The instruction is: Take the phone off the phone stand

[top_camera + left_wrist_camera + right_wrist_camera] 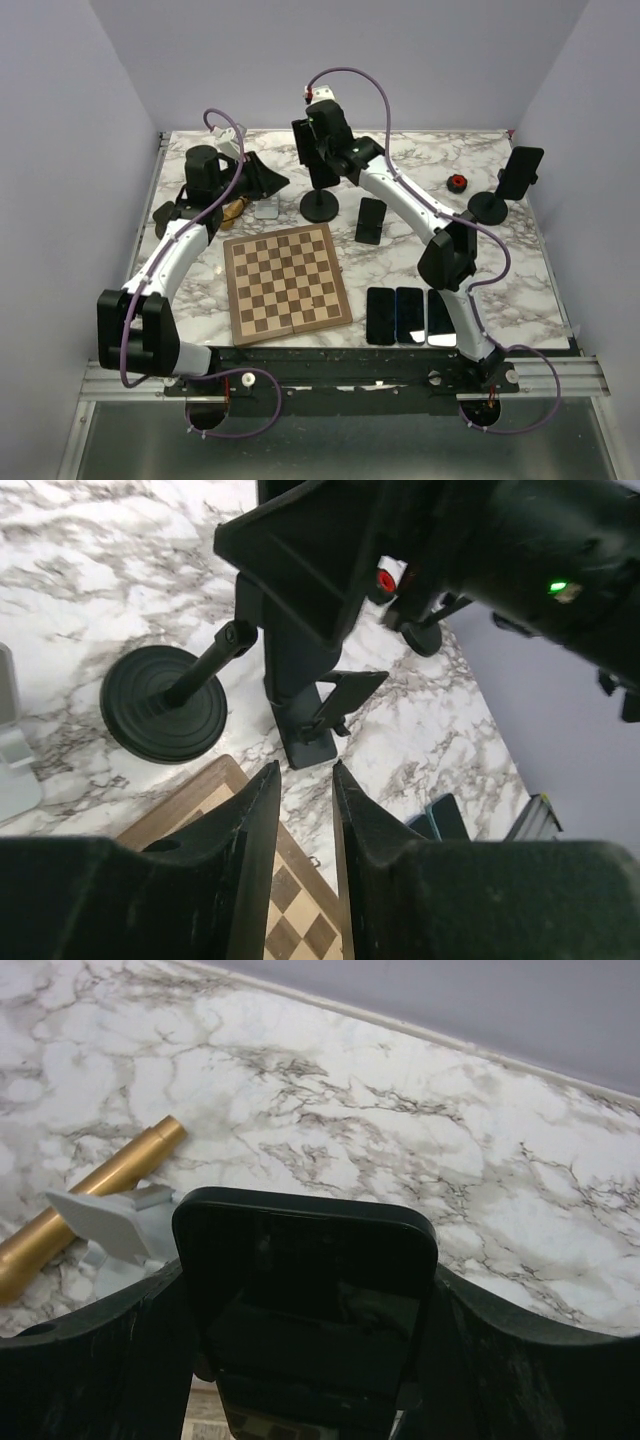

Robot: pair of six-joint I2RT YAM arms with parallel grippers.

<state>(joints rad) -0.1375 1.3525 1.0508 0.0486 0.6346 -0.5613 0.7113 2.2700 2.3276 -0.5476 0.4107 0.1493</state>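
Note:
A black phone [305, 1260] stands upright between my right gripper's [307, 1285] two fingers, which press on its two side edges. In the top view that gripper [318, 132] is at the head of the black phone stand [320, 205] at the back middle of the table. I cannot tell whether the phone still rests in the cradle. The left wrist view shows the stand's round base [163, 702] and slanted stem. My left gripper [305, 772] hovers just left of the stand [268, 180], its jaws a narrow gap apart and empty.
A second stand [487, 208] holding a phone [522, 170] is at the back right, near a red knob [457, 182]. A small black folding phone [371, 220] stand lies beside the stand base. Three phones [410, 315] lie front right. A chessboard [286, 283], gold tube [90, 1200] and grey bracket [110, 1225] are nearby.

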